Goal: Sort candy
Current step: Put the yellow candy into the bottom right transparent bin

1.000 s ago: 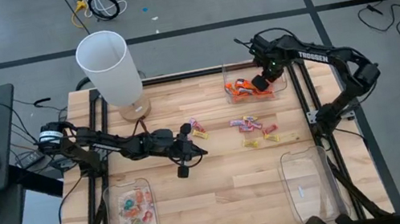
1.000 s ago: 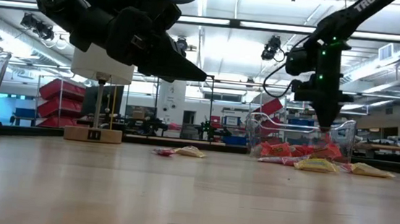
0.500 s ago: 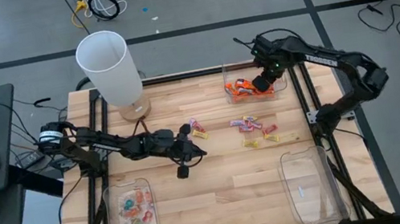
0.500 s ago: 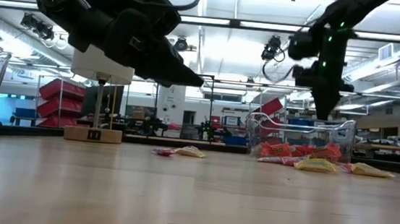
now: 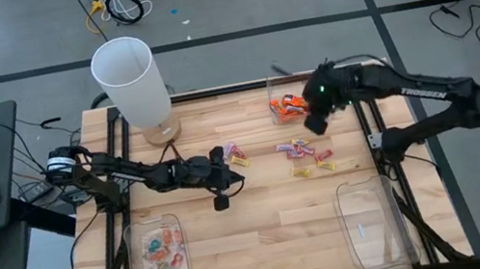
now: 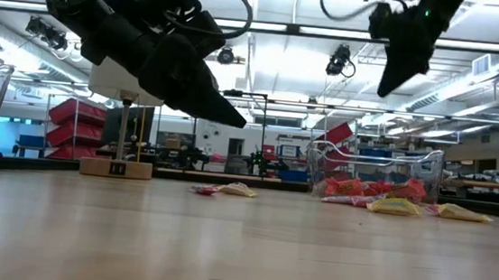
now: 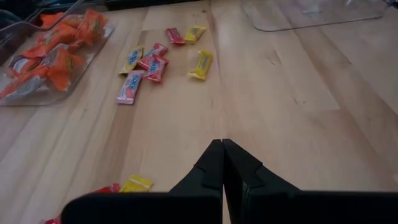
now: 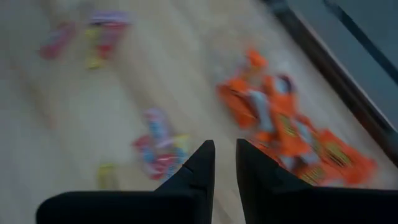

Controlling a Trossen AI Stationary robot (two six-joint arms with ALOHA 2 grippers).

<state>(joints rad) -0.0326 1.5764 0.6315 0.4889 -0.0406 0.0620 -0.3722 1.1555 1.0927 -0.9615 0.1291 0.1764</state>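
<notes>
Candy (image 5: 307,155) scattered loose mid-table, more sorted into clear trays.

Orange pieces heaped in far tray (image 5: 286,107); green-and-pink ones in near-left tray (image 5: 131,243); near-right tray (image 5: 372,225) bare of sweets. Right gripper (image 5: 315,123) raised above table beside orange tray, fingers (image 8: 198,163) a narrow slit apart, holding nothing. Left gripper (image 5: 229,177) pinched fully closed, empty, hovering just beside three sweets (image 5: 238,154). White lamp (image 5: 132,82) at far-left.

Only 1 marking reads at all: white letters along the right arm (image 5: 429,95) in the high view, seemingly the maker's name "TROSSEN", though barely legible; the candy wrappers' print cannot be made out
</notes>
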